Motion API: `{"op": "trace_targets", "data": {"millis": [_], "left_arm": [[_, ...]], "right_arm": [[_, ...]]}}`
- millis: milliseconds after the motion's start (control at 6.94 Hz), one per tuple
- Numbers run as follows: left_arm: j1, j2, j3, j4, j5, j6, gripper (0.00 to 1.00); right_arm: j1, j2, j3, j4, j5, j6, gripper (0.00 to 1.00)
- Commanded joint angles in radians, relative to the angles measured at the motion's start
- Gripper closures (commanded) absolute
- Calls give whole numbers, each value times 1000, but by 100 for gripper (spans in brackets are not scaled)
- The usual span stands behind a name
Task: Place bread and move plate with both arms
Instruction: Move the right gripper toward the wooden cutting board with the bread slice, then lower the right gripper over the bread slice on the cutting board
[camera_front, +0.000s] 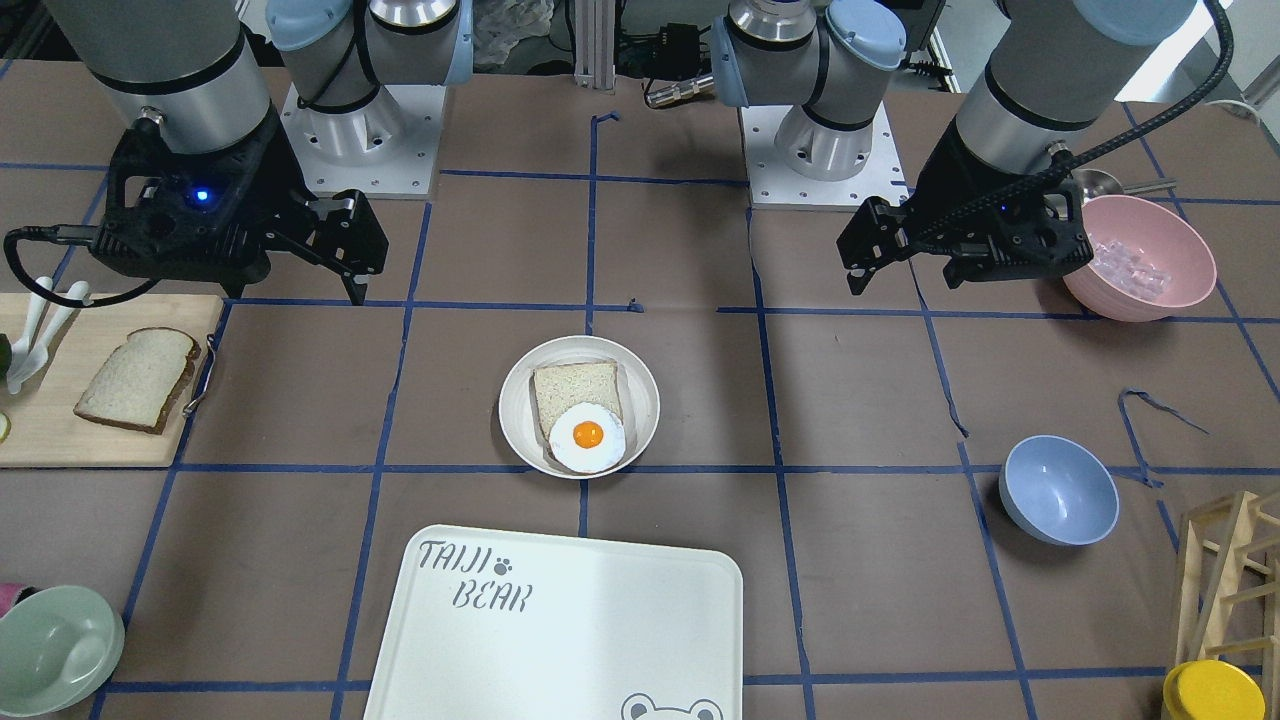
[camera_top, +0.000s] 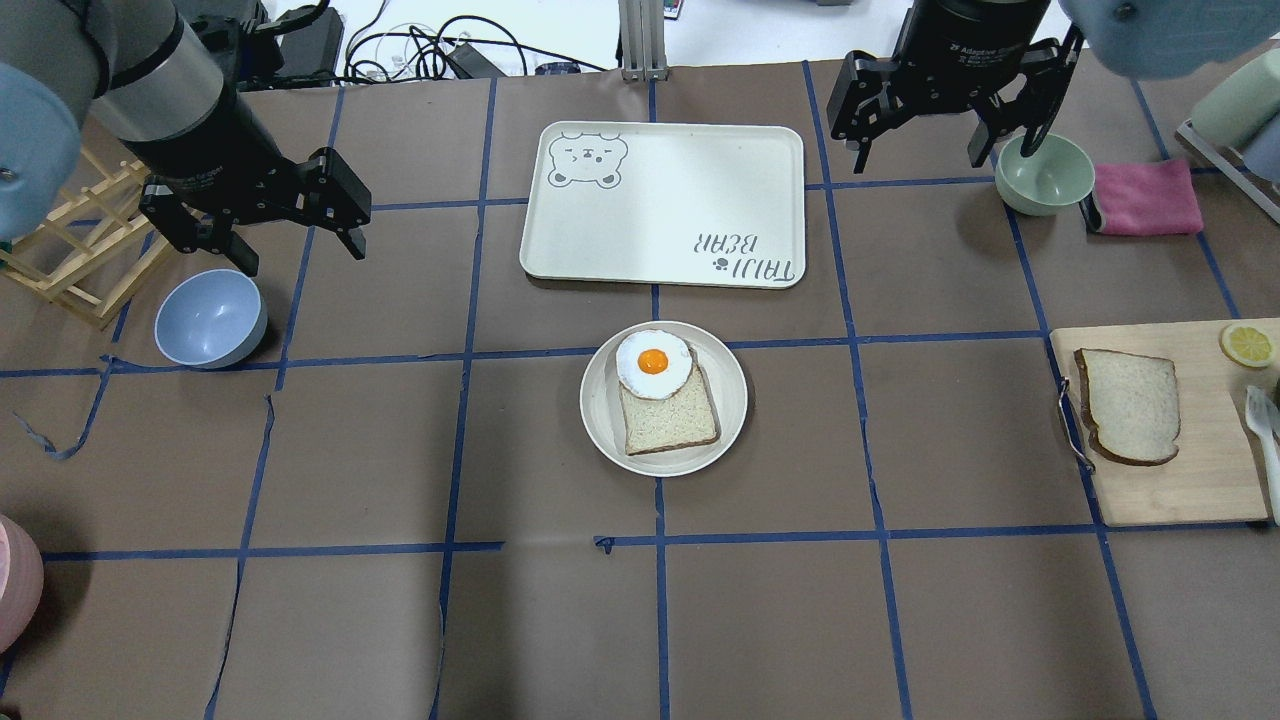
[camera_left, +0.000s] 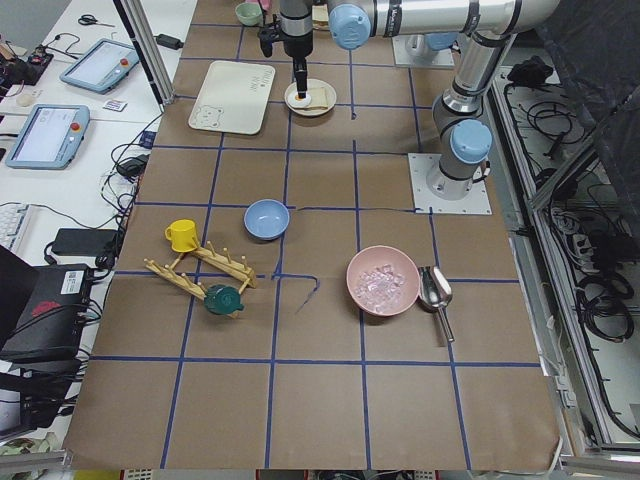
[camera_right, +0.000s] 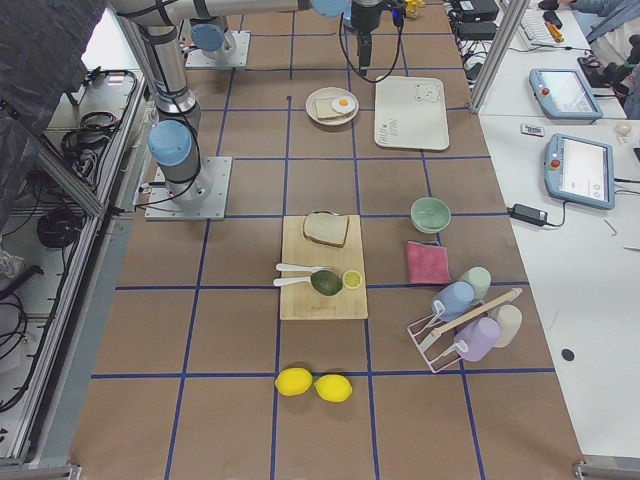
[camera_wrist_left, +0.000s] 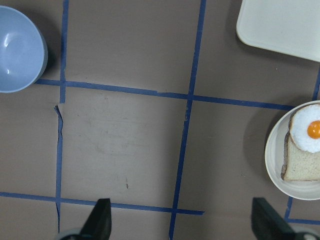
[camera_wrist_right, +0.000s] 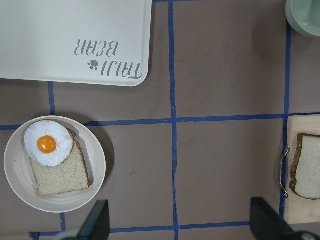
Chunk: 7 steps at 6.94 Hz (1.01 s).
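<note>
Meanwhile, the bread (camera_top: 1130, 405) lay flat on a wooden cutting board (camera_top: 1180, 480) at the right end of the desk, its rounded top towards the robot's edge. It was well apart from both hands. The plate (camera_top: 600, 410) sat in the middle of the desk and carried a squarer slice (camera_top: 668, 420). A fried egg (camera_top: 653, 362) overlapped that slice's far side. Just beyond the plate, towards the operators' edge, lay the white tray (camera_top: 670, 200) with the bear print.

The left hand (camera_wrist_left: 183, 225) hung above the desk towards its left end, with its fingers (camera_wrist_left: 102, 220) spread wide and nothing between them. Below it was bare brown covering, with the blue bowl (camera_top: 210, 318) near it on the left-end side and the plate off towards the middle.

The right hand (camera_wrist_right: 182, 227) hung above the desk between the plate and the cutting board, likewise spread wide and gripping nothing. From its wrist view the plate showed on one side and the board's end, with part of the bread, on the other.
</note>
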Motion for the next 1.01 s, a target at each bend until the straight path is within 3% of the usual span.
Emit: {"op": "trace_targets", "data": {"millis": [0,288,432,577,865], "left_arm": [[3,6,1,-3,7,2,0],[4,6,-2,-3,5,2,0],[3,6,-2,-3,7,2,0],[3,6,-2,-3,8,2,0],[4,5,-3,-3,10,2,0]], "right_arm": [[-5,-4,17,10,-10,3,0],[-37,-4,37,10,-34,1,0],[-78,-1,51,12,-98,0,0],[-136,0,115,-5,-155,-16,0],[-248,-1,234,-90,-145,-148,0]]}}
